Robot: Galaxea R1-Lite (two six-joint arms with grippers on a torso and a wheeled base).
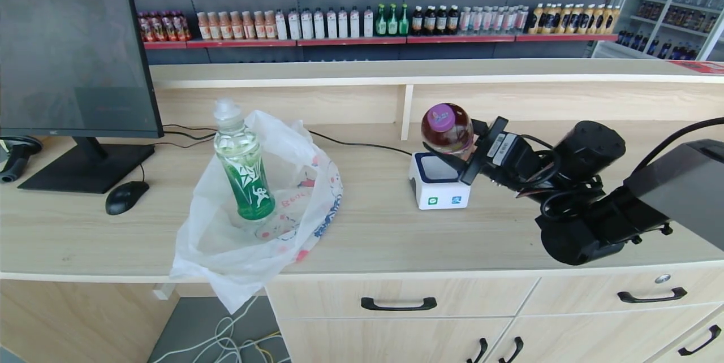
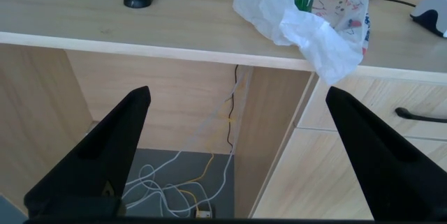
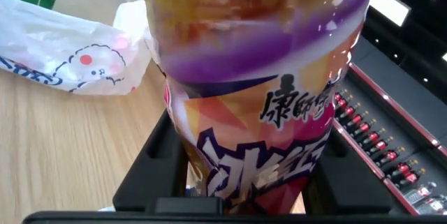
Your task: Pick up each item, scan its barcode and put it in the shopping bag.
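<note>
Counter (image 1: 384, 227): pale wood checkout top in a drinks shop.
Left gripper (image 2: 237, 93): fingers spread wide and holding nothing. It sits low, below the counter's front edge, toward 7 o'clock of the bag.
Shopping bag (image 1: 215, 244): white plastic, slumped open on the counter, with one flap hanging over the front edge. A green bottle (image 1: 246, 171) stands upright inside it.
Scanner (image 1: 438, 188): white box at 3 o'clock of the bag, window facing up.
Purple-capped bottle (image 1: 449, 128): clamped by its body in the right gripper (image 1: 465, 148) and tipped with its cap toward the robot, at the scanner's 12 o'clock edge.
Scan risk: the label may face away from the window, so the barcode may not read.
Grip risk: the round, glossy body could twist or slide between the fingers while tilted.
Bagging risk: nothing holds the bag's limp mouth open. A bottle brought in from 3 o'clock could topple the green bottle or drag the overhanging bag off the edge.
Backdrop: mouse (image 1: 125, 196) and monitor (image 1: 73, 63) at 10 o'clock of the bag, with stocked shelves (image 1: 362, 40) beyond.
</note>
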